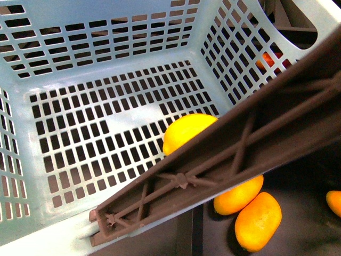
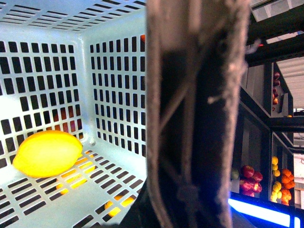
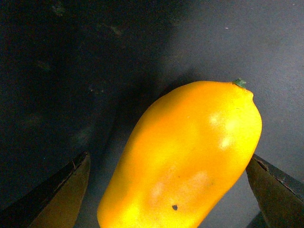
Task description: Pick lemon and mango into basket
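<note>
Mango is lying between the released right jaws, lemon is resting inside the basket, left jaws are not showing

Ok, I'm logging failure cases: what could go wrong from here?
The mango sits off-centre in the open right pincer: closing might shove or roll the smooth fruit. The handle slants across the basket opening, partly hiding the lemon, so a carried mango could strike it.
</note>
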Tool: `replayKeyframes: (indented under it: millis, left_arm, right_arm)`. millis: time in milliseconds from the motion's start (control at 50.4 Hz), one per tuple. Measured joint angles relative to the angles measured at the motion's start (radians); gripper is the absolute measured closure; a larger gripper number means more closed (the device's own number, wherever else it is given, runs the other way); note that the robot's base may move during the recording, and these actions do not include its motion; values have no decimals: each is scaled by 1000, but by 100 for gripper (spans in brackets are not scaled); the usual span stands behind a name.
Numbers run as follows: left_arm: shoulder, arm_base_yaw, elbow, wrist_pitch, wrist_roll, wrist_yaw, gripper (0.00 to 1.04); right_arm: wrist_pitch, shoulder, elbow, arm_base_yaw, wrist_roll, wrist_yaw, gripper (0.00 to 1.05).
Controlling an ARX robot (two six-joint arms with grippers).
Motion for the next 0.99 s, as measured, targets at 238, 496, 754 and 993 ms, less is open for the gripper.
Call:
replayKeyframes:
  millis: [238,496,754,993]
  left_arm:
    - [0,0,0,0,0,0,101]
    - [0,0,0,0,0,0,101]
    - [0,0,0,0,0,0,101]
    - [0,0,0,0,0,0,101]
  right_arm:
    - [5,62,50,17,4,1,9]
    - [21,74,60,33,4,-11,19]
    - [100,-41,-51,9,-62,-38,45]
    - [229,-334,-228,-23,-129,-188,45]
